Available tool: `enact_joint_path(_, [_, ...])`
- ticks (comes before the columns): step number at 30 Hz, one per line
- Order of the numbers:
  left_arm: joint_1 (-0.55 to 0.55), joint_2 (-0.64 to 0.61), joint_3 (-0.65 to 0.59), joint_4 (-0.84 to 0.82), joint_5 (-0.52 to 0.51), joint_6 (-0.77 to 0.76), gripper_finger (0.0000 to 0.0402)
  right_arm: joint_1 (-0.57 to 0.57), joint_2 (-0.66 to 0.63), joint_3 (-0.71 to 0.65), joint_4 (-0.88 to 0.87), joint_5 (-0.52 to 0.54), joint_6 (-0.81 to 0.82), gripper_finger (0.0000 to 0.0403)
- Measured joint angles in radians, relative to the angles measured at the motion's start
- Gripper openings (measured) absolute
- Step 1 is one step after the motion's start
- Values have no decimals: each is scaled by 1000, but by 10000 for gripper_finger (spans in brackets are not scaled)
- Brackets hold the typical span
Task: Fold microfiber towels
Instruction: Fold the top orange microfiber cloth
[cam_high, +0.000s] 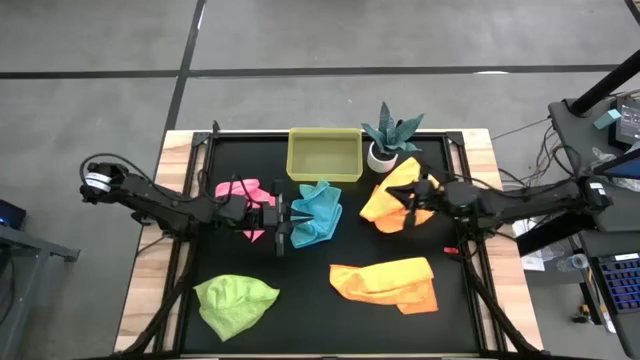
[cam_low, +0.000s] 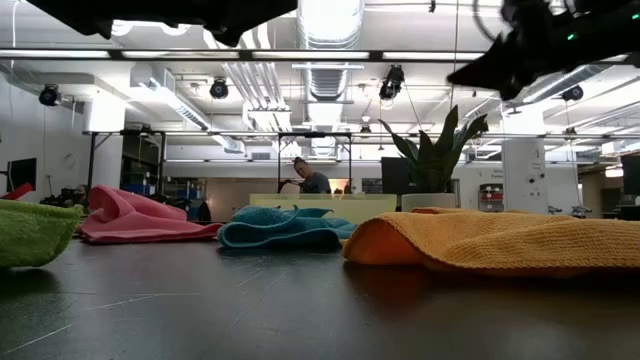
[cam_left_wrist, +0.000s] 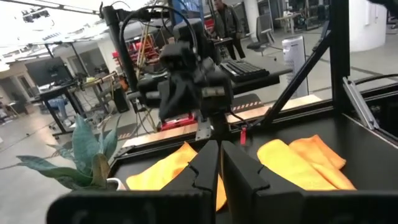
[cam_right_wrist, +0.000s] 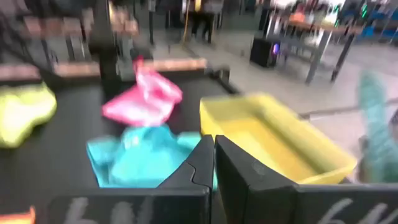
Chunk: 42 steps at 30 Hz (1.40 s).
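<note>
Five microfiber towels lie crumpled on the black table top: a pink one (cam_high: 243, 190), a turquoise one (cam_high: 318, 212), an orange one (cam_high: 392, 200) at the right, a second orange one (cam_high: 385, 283) near the front, and a lime green one (cam_high: 235, 300) at the front left. My left gripper (cam_high: 282, 215) hovers shut above the gap between the pink and turquoise towels, pointing level toward the right. My right gripper (cam_high: 405, 205) hovers shut above the right orange towel, pointing level toward the left. The wrist views show both pairs of fingers, left (cam_left_wrist: 221, 168) and right (cam_right_wrist: 213, 165), closed with nothing between them.
A yellow translucent tray (cam_high: 324, 155) stands at the far middle of the table, next to a small teal plant in a white pot (cam_high: 388, 135). Bare black table lies between the green towel and the front orange towel. A person shows far off in the room (cam_low: 310, 180).
</note>
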<state>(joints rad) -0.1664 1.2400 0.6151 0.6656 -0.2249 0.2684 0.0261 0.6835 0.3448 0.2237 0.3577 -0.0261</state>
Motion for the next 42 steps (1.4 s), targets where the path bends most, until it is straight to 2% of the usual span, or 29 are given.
enact_joint_path(17, [10, 22, 0, -7, 0, 1, 6, 0, 399, 175, -8, -27, -18, 9])
enact_joint_path(22, [10, 22, 0, -12, 0, 1, 6, 0, 499, 234, -1, -77, -42, 9])
enact_joint_path(32, [10, 22, -1, -20, 0, 1, 6, 0, 648, 310, -22, -79, -40, 9])
enact_joint_path(35, [10, 22, -1, -20, 0, 3, 6, 0, 672, 350, -94, -79, -16, 9])
enact_joint_path(42, [10, 22, -4, -21, 0, 105, 6, 0, 738, 472, -388, -78, 95, 9])
